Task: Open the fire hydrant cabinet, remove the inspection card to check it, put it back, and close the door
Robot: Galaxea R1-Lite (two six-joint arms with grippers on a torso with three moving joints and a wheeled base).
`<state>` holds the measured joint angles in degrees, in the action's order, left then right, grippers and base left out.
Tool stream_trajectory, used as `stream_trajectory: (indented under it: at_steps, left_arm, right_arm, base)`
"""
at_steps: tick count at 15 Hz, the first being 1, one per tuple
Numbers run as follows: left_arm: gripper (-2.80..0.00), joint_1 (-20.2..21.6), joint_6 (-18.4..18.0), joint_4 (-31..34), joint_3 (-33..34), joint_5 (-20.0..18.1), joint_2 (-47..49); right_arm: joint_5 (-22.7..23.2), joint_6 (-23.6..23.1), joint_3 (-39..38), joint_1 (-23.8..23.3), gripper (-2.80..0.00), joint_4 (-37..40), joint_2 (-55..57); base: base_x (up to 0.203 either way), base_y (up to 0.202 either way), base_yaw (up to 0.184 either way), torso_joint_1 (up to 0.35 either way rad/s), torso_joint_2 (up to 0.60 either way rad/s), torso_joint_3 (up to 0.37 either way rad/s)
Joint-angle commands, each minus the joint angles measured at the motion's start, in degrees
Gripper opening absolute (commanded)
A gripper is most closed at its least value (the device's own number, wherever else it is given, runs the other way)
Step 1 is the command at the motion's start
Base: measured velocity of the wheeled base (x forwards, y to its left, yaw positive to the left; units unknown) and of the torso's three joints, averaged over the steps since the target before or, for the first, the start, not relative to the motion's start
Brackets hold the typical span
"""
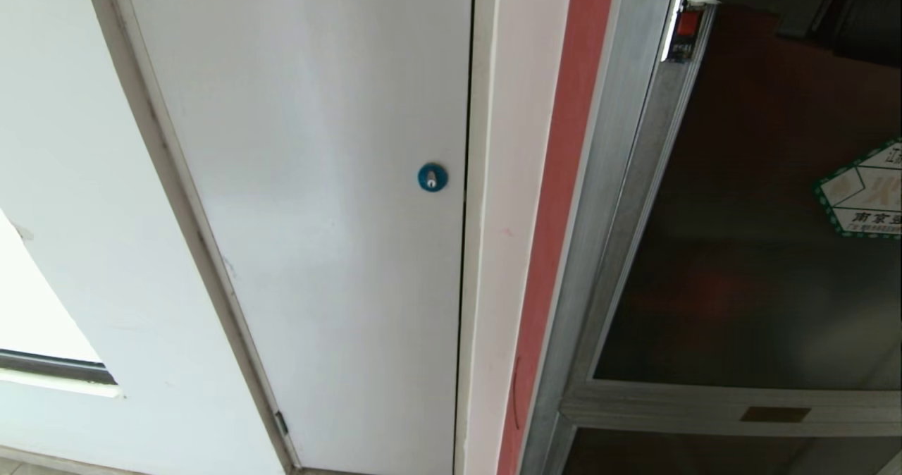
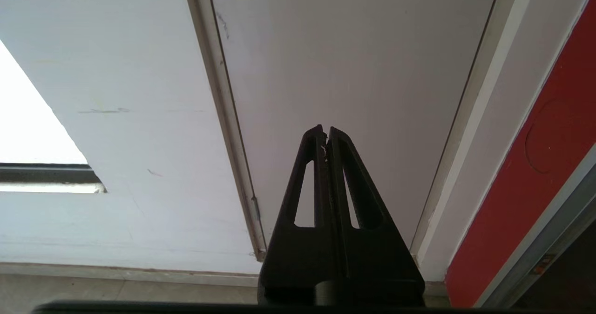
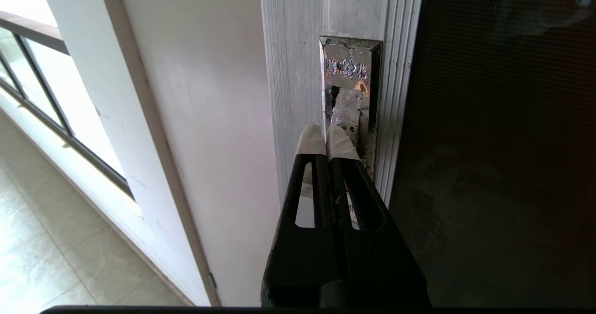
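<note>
The fire hydrant cabinet shows as a silver metal frame (image 1: 606, 200) on the right of the head view. Its door (image 1: 761, 263) is dark tinted glass with a green-bordered hexagonal sticker (image 1: 863, 189) and a small red latch (image 1: 687, 24) near the top. In the right wrist view my right gripper (image 3: 326, 134) is shut and holds nothing. Its white-taped fingertips (image 3: 311, 139) sit at the tarnished metal latch plate (image 3: 349, 71) set in the door's silver stile (image 3: 293, 71). My left gripper (image 2: 326, 134) is shut and empty, hanging before the white panel. The inspection card is hidden.
A plain white door (image 1: 310, 179) with a blue round lock (image 1: 432, 177) fills the left of the head view. A red strip (image 1: 557, 214) separates it from the cabinet frame. A window (image 3: 42, 71) and tiled floor (image 3: 51, 258) lie further left.
</note>
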<state>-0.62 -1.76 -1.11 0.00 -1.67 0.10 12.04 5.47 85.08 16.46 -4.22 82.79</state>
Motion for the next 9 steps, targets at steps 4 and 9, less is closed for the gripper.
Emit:
stream_trajectory:
  at_steps: [4,9]
  left_arm:
    - [-2.8,0.0,0.0,0.0,0.7,0.0,0.0]
    - [-2.8,0.0,0.0,0.0,0.7,0.0,0.0]
  right_arm:
    - [0.0,0.1,-1.3,-0.7,-2.8,-0.1,0.1]
    - [0.0,-0.1,-1.3,-0.8,-2.8,-0.2,0.4]
  base:
    - [0.0,0.0,0.0,0.0,0.0,0.0]
    - [0.0,0.0,0.0,0.0,0.0,0.0]
